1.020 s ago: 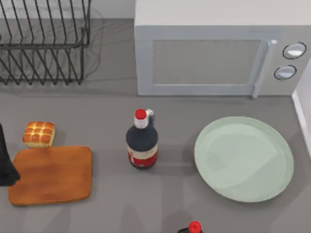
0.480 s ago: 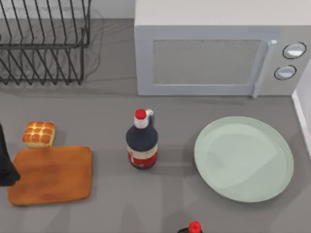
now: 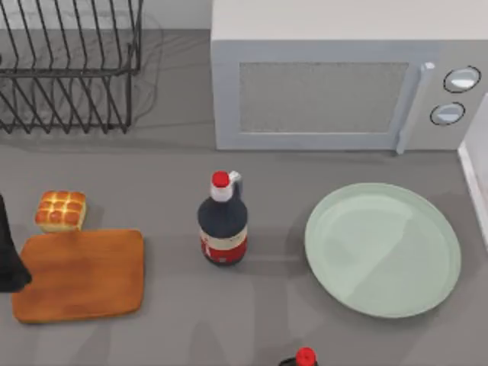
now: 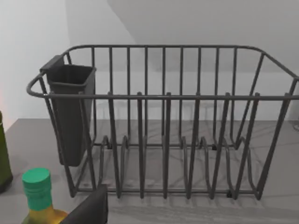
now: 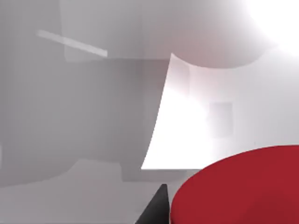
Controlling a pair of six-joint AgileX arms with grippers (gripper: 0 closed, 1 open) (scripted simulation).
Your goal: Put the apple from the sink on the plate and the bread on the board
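The bread (image 3: 61, 210), a small square golden-brown bun with a glossy bumped top and pale sides, is seen on the grey bench (image 3: 168, 328) just behind the orange-brown board (image 3: 80, 274), not on it. The pale-green plate (image 3: 383, 248) lies bare at the right. A bright-red rounded apple (image 5: 238, 186) is seen close up in the right wrist view. Whether either end effector is released or clenched cannot be told.

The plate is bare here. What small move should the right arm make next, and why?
Probably settle the right gripper onto the apple and grip it: the apple looms close before it, and the plate is bare. The bread sits beside the board; the left arm waits at the table's left edge.
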